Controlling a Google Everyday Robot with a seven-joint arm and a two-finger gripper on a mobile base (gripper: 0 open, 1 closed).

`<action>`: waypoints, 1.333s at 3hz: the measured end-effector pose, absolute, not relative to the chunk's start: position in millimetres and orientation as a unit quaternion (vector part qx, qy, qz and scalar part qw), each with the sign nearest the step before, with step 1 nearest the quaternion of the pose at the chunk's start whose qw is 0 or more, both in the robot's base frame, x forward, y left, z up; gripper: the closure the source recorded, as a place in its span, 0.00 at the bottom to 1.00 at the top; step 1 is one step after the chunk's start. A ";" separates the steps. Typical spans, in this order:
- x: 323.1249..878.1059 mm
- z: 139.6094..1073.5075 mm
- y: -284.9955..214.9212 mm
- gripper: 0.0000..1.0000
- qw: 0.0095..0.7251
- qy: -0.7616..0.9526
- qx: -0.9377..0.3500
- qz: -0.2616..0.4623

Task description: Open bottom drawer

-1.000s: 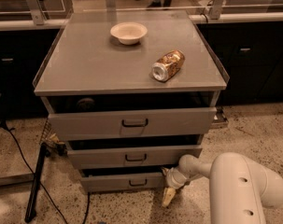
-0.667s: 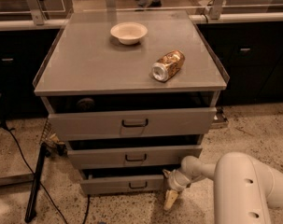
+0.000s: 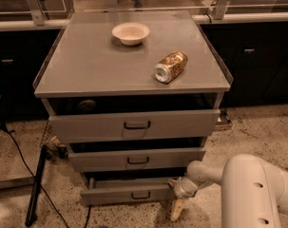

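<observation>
Bottom drawer (image 3: 127, 192) slightly out, gripper (image 3: 177, 207) at its right edge, grasp cannot be told, floor (image 3: 129, 218) in front
</observation>
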State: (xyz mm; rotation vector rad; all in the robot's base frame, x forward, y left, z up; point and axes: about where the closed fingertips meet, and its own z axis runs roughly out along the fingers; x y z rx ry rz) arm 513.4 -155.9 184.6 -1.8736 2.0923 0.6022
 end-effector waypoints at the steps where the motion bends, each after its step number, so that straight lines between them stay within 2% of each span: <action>1: 496.2 186.2 -158.2 0.00 0.108 0.715 -0.651 0.231; 3: 476.3 186.7 -163.4 0.00 0.055 0.705 -0.646 0.286; 4: 476.3 186.7 -163.4 0.00 0.055 0.705 -0.646 0.286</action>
